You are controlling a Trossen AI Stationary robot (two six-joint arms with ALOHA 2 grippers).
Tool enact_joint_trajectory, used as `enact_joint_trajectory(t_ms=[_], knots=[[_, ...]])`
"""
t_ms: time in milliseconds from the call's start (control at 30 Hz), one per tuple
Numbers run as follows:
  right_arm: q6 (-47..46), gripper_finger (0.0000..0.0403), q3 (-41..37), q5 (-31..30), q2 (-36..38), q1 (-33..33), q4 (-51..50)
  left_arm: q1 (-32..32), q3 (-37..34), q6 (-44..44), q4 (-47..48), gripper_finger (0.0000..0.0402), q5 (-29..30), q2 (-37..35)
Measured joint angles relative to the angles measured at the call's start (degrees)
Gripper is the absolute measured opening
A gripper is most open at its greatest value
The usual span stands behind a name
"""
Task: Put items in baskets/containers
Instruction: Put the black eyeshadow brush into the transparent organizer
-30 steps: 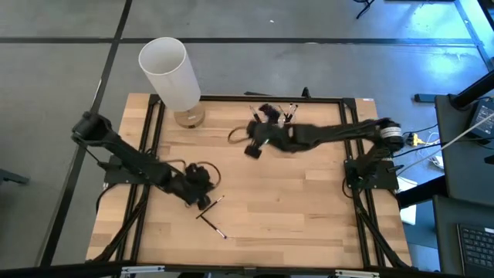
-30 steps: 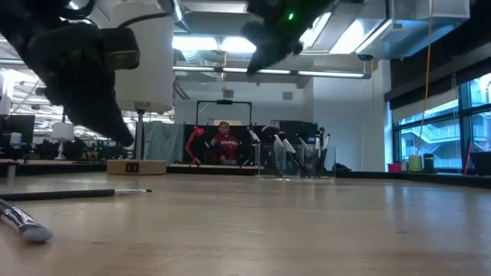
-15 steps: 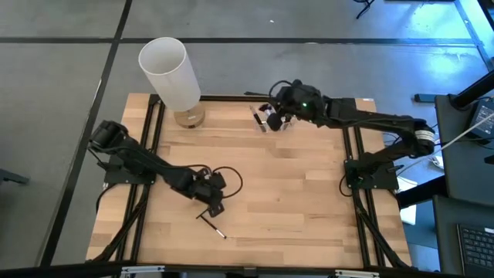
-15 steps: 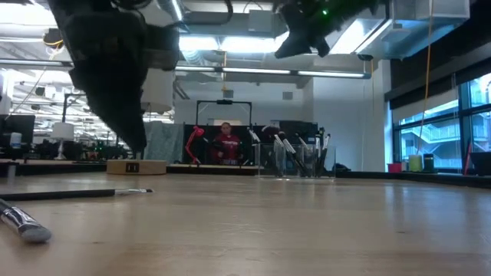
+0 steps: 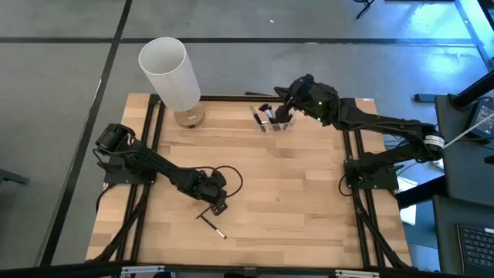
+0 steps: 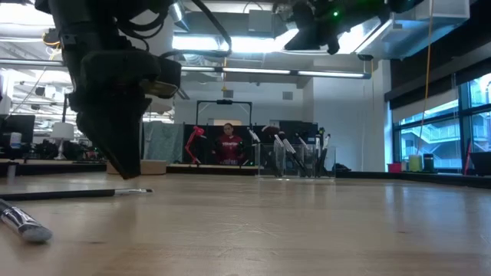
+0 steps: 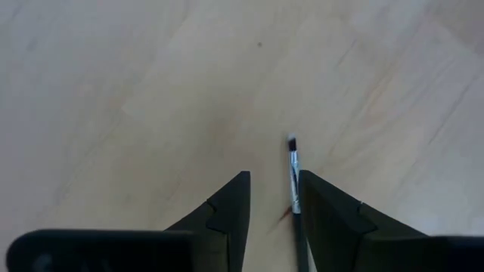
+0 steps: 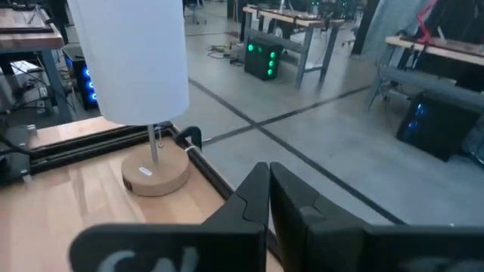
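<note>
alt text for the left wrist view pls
The left end effector hovers low over a light wooden table, its two dark fingers slightly apart. A thin black-handled makeup brush lies on the wood in the gap, close to one finger.

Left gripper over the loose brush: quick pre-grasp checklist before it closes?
1. Left gripper open: ok, there is a gap between the fingers.
2. Brush lined up: not ok, in the left wrist view it lies along one finger's inner edge, not centred.
3. Second brush out of the way: cannot tell, it shows only in the low and high views.
4. Right gripper out of the way: ok, shut and up by the clear organizer at the table's far edge.
5. Organizer has room: cannot tell, several brushes already stand in it.
</note>
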State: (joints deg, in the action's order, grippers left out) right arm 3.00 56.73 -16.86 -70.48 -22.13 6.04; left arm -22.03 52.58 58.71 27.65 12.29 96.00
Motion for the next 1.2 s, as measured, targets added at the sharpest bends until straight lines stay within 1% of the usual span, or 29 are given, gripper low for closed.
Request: enact_joint_trajectory(t_ms=[167,367,467,633,700,767,867,1000,1133,1200], knots=[[-1.8,0.0014,0.0,0.0,0.5,-0.2,-4.8,-0.1,0.0,-6.4,-2.5,0.0110,-2.4,2.2],[-4.7,0.0014,0.0,0.0,1.5,0.2,-8.6,0.0,0.2,-7.6,-2.2,0.0100,-3.8,3.7],[-5.7,0.0014,0.0,0.0,2.4,1.1,-10.7,0.1,0.2,-8.5,-2.0,0.0086,-3.9,3.9],[-6.8,0.0014,0.0,0.0,5.1,3.5,-14.4,0.1,0.1,-8.7,-1.6,0.0045,-3.2,4.0],[-7.6,0.0014,0.0,-0.9,6.3,4.7,-16.0,0.1,0.1,-9.5,-1.6,0.0029,-2.7,4.0],[-8.0,0.0014,0.0,-4.4,7.4,6.2,-17.6,0.2,0.1,-9.9,-1.6,0.0018,-2.3,4.0],[-8.7,0.0014,0.0,-11.8,8.8,8.2,-20.6,0.6,0.1,-10.0,-1.7,0.0011,-2.1,4.0],[-10.1,0.0014,0.0,-20.9,10.6,10.4,-24.0,1.3,0.1,-10.0,-1.8,0.0017,-2.5,4.1],[-11.8,0.0014,0.0,-27.3,12.4,12.1,-27.7,2.8,-0.1,-11.9,-2.3,0.0022,-2.7,3.0],[-13.2,0.0014,0.0,-30.2,13.5,12.9,-30.5,4.3,0.4,-13.8,-2.3,0.0022,2.0,2.5]])
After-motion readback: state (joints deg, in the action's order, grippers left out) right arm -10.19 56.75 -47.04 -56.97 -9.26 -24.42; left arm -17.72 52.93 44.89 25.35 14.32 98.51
